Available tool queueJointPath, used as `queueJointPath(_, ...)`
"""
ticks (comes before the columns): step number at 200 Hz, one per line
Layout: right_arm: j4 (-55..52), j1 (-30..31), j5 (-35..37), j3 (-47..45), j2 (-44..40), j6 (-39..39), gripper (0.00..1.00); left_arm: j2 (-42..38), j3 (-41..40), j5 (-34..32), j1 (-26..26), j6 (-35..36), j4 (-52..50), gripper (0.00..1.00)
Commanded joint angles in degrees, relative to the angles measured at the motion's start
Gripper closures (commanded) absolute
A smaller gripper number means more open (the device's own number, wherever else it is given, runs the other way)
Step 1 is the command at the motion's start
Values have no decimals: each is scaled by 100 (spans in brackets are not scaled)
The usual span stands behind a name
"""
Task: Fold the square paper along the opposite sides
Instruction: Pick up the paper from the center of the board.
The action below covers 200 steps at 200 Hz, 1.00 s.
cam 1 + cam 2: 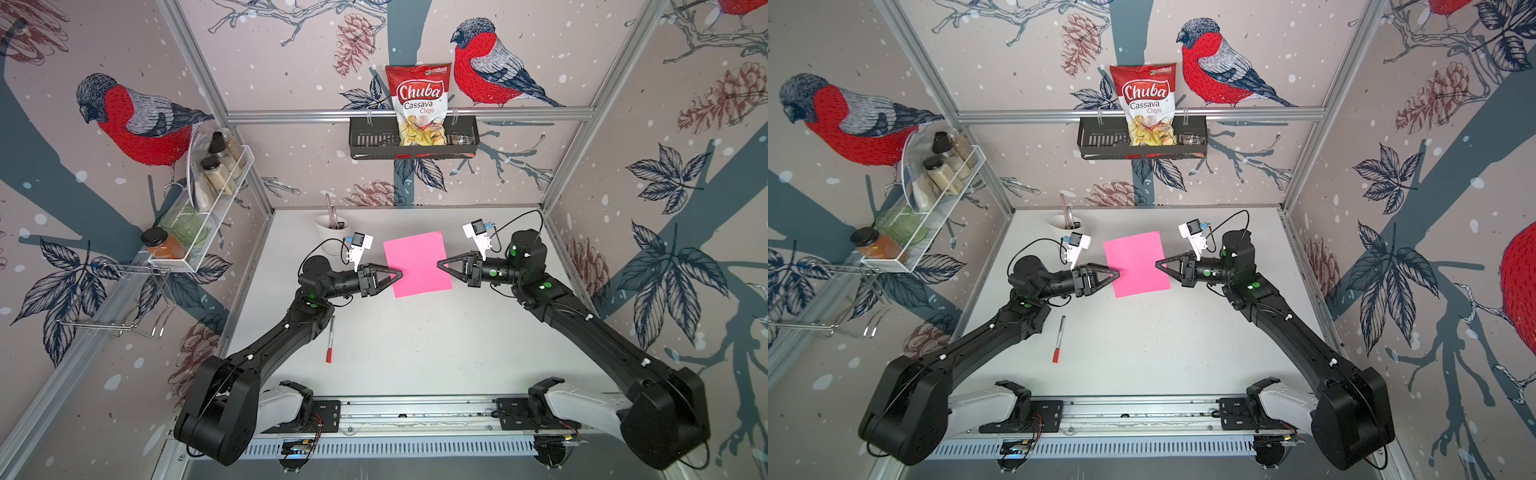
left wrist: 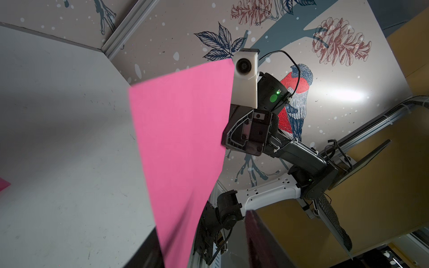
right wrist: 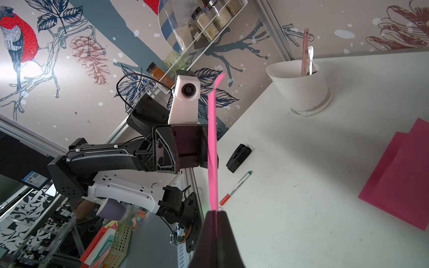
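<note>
Above the white bench (image 1: 415,357), the left arm (image 1: 270,345) reaches inward, wrist level, and the left tool (image 1: 399,274) sits at the left edge of the pink paper (image 1: 417,264), jaws apart with that edge between them. Opposite, the right arm (image 1: 582,328) mirrors it, and the right tool (image 1: 440,264) is clamped tight on the sheet's right edge, the sheet hanging clear of the bench between both tools.

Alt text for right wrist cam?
Pink paper, seen edge-on, runs from the shut right tool toward the left tool. On the white table are a marker, a cup and more pink sheets.
</note>
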Motion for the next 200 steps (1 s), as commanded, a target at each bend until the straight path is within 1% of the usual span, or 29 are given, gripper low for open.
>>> queueJointPath(1, -10, -25, 5, -9, -39, -124, 100, -53, -11, -35, 28, 198, -16, 54)
queueJointPath(20, 24, -25, 5, -32, -52, -87, 100, -78, -7, -60, 43, 223, -43, 58)
queueJointPath(55, 50, -23, 9, -78, -57, -74, 100, -59, -23, -123, 41, 242, -90, 80)
queueJointPath(79, 85, -25, 22, -129, -92, -56, 100, -70, -41, -184, 41, 297, -130, 80)
queueJointPath(108, 170, -23, 49, -205, -105, -12, 100, -95, -42, -263, 43, 335, -174, 74)
queueJointPath(137, 173, -21, 85, -254, -154, -6, 100, -111, -42, -272, 36, 369, -209, 74)
queueJointPath(159, 188, -25, 111, -285, -194, 5, 100, -116, -42, -281, 42, 389, -232, 83)
queueJointPath(186, 241, -34, 126, -307, -197, 48, 100, -96, -26, -299, 42, 399, -294, 100)
queueJointPath(200, 280, -36, 111, -314, -182, 67, 100, -115, -9, -325, 38, 421, -373, 100)
